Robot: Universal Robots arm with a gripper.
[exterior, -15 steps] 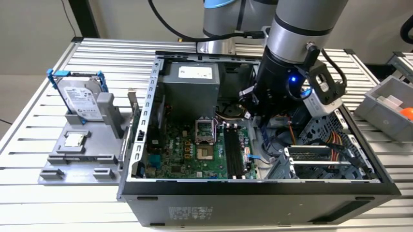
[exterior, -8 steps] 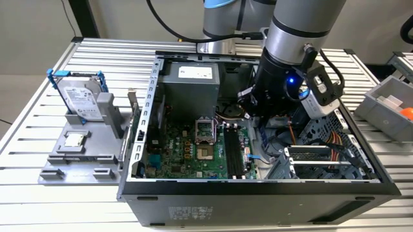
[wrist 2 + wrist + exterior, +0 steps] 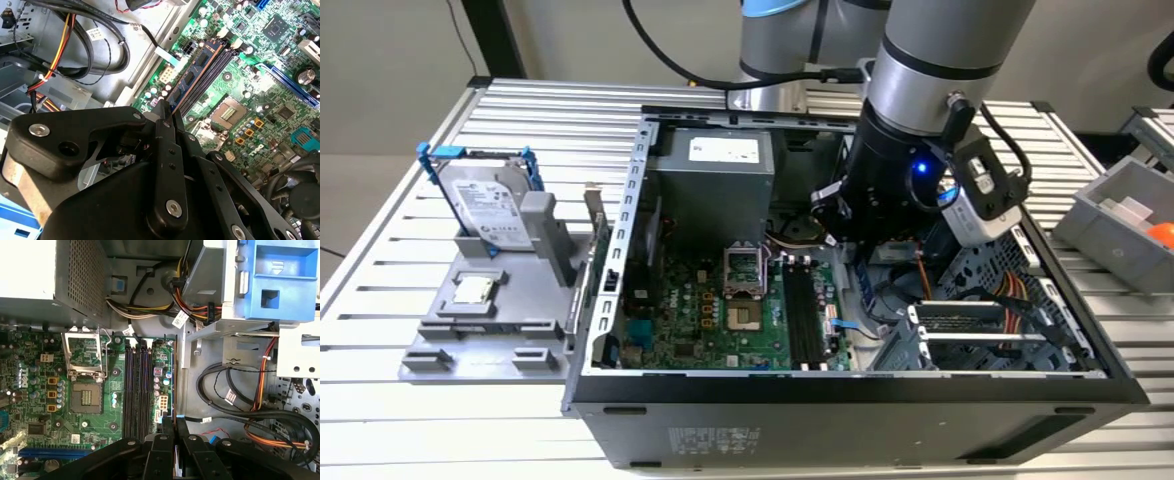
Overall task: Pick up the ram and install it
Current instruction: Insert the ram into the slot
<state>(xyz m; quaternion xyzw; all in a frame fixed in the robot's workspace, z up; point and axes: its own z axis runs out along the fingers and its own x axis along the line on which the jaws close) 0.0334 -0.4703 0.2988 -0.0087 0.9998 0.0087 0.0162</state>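
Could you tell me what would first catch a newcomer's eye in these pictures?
The big silver robot arm reaching down into the open computer case dominates the exterior view. Below it lies the green motherboard with its long black slots. In the second wrist view, the black tool hangs close beside a blue-green ram stick.

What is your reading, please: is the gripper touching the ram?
Touching. In the second wrist view the gripper closes on the near end of the ram; the first wrist view shows its thin edge between the fingertips.
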